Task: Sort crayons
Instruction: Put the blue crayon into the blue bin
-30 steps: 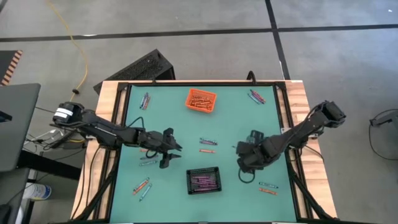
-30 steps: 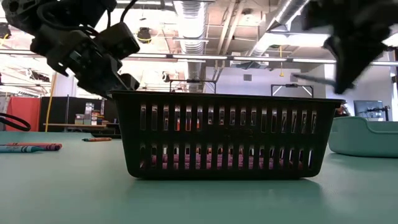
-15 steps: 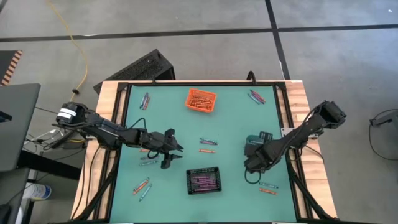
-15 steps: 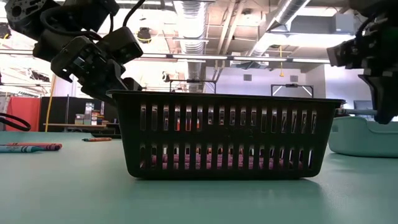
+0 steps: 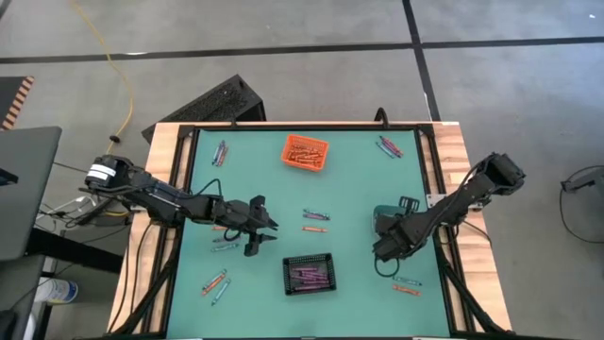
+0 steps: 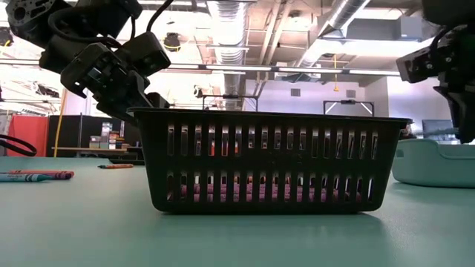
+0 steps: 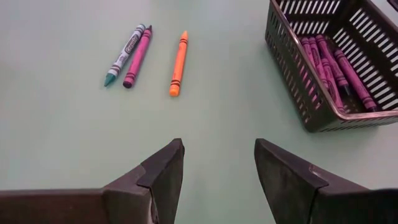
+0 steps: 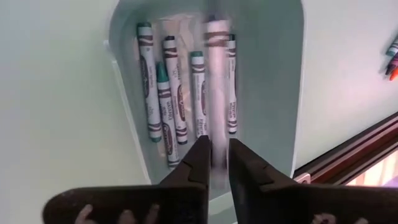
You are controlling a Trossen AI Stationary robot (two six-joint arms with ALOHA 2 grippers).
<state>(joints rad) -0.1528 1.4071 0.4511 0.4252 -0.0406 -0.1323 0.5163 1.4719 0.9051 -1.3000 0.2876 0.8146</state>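
Our right gripper (image 8: 214, 158) hangs over the teal bin (image 8: 277, 93), jaws slightly parted, a blurred crayon (image 8: 216, 87) slipping between them. Our left gripper (image 7: 214, 171) is partly open near loose crayons (image 7: 177, 62). Light, stiff, brittle sticks; we'd pinch them mid-length.

We find three bins on the table (image 5: 359, 189): one bin (image 5: 306, 153) at the far edge, a slotted bin (image 5: 310, 274) near the front centre with crayons (image 7: 333, 62) inside, and a tray (image 8: 273, 93) to its right holding more crayons (image 8: 171, 106). Three loose crayons (image 7: 146, 56) lie between the far and front bins. The right gripper (image 8: 214, 158) sits over the tray, the left gripper (image 7: 214, 171) left of the slotted bin.
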